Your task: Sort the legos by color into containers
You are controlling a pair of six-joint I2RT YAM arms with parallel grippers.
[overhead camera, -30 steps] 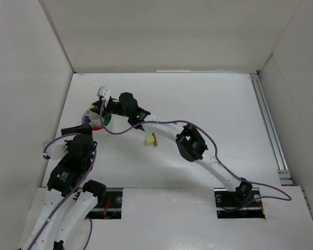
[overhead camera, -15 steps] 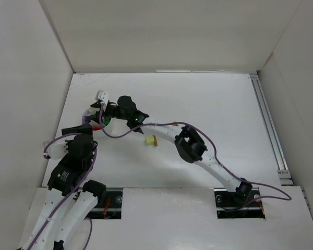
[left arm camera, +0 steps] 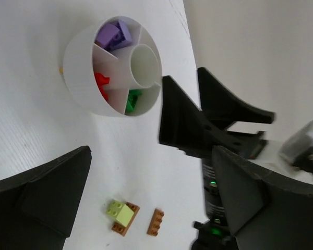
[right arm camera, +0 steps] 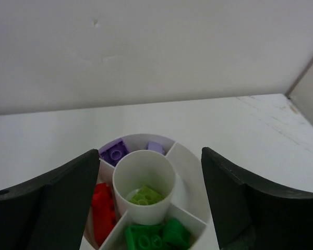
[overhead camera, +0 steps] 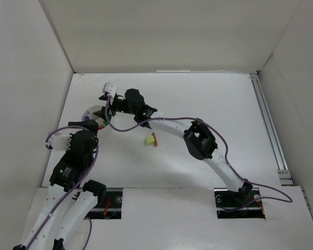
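Observation:
A round white divided container (right arm camera: 198, 177) sits under my right gripper (right arm camera: 151, 208), whose fingers stand open on either side of it with nothing between them. Its compartments hold purple legos (right arm camera: 115, 151), red legos (right arm camera: 101, 207) and green legos (right arm camera: 155, 238); a pale green lego (right arm camera: 146, 197) lies in the centre cup (right arm camera: 144, 166). In the left wrist view the container (left arm camera: 78, 62) lies ahead of my open, empty left gripper (left arm camera: 150, 172). A pale green lego on an orange-brown one (left arm camera: 122, 215) and a loose orange-brown lego (left arm camera: 155, 222) lie on the table.
From above, the container (overhead camera: 90, 115) is at the table's left, with my right gripper (overhead camera: 105, 110) over it and my left gripper (overhead camera: 83, 126) just in front. The loose legos (overhead camera: 149, 140) lie to its right. White walls enclose the table; a rail (overhead camera: 268, 125) runs down the right side.
My right gripper has gone from shut to open above the container and shifted slightly back and right. The left arm has barely moved.

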